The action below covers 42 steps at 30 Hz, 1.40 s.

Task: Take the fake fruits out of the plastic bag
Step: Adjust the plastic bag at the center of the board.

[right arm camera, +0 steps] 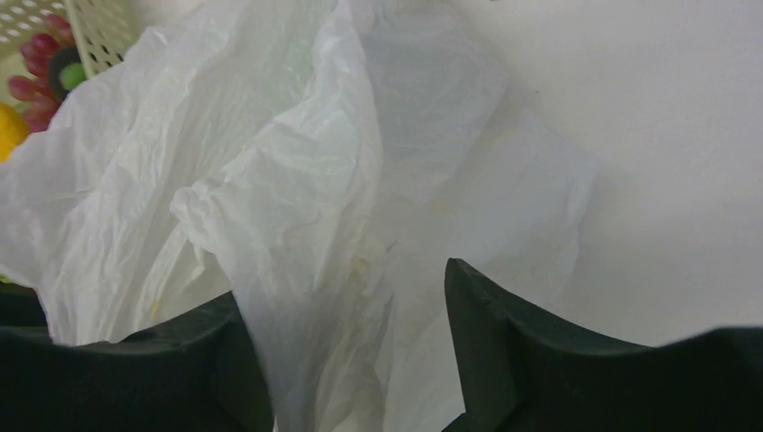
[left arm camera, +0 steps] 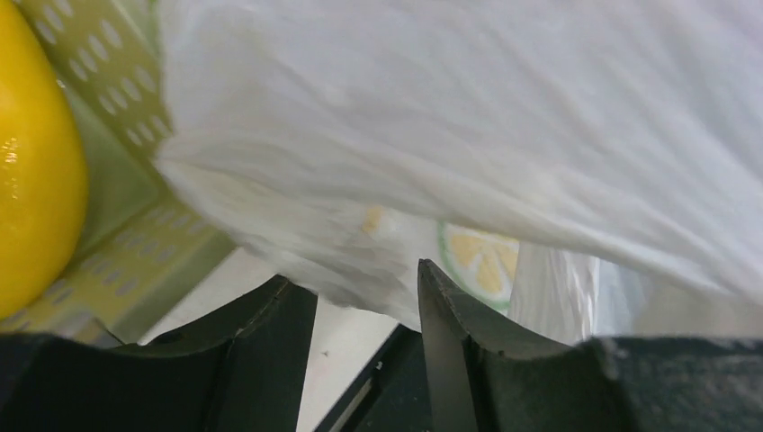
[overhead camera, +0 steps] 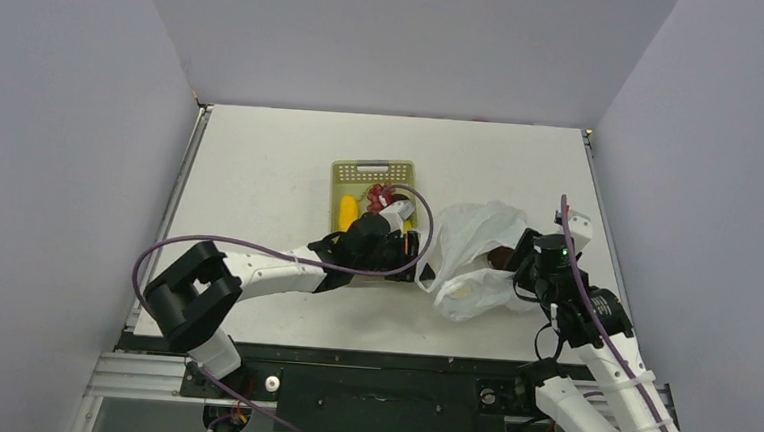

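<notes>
A yellow-green slotted plastic basket (overhead camera: 371, 168) holds a glossy yellow fruit (overhead camera: 347, 212) and red grapes (overhead camera: 377, 194). The white crinkly plastic bag (overhead camera: 477, 232) holds 1 lemon slice (left arm camera: 477, 256). The jaws of the left gripper (left arm camera: 353, 272) and right gripper (right arm camera: 342, 283) stand released.

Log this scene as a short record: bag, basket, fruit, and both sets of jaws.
basket: green, holds yellow fruit and red grapes
bag: white, crumpled, right of basket
lemon slice: peeking below bag fold
left jaws: apart, at bag's left edge
right jaws: apart, bag fold between them
</notes>
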Motion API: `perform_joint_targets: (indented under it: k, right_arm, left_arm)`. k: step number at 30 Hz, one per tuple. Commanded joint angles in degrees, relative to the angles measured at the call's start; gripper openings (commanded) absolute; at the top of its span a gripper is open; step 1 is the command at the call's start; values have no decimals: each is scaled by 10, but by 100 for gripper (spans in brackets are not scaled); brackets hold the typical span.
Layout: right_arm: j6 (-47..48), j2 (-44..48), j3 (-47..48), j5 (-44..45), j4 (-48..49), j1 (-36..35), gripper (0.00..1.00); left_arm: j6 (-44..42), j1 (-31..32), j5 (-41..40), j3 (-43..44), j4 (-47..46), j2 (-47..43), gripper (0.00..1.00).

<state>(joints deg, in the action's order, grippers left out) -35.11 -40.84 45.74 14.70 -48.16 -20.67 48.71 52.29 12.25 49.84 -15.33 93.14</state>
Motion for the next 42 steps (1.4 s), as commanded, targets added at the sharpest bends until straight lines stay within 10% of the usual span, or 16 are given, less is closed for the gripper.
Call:
perform_joint_targets:
  k: [1,15,26,29,34,42]
  right_arm:
    - [-26,7,49,-30,-29,2,63]
    - [-42,-84,248,-11,-155,-153,88]
    - [-176,-65,106,128,-153,-249,89]
    - [-176,-60,71,129,-131,-251,72]
    - [-216,-17,-13,136,-123,-251,4]
    - [-323,87,-138,146,-79,-247,0]
  left_arm:
    - [-46,14,27,32,41,-109,45]
    - [-59,16,29,68,105,-194,56]
    - [39,14,64,101,-57,-47,58]
    - [66,2,38,103,-116,-26,40]
    - [88,-39,17,144,-172,47,24]
    - [156,-142,75,332,-235,230,3]
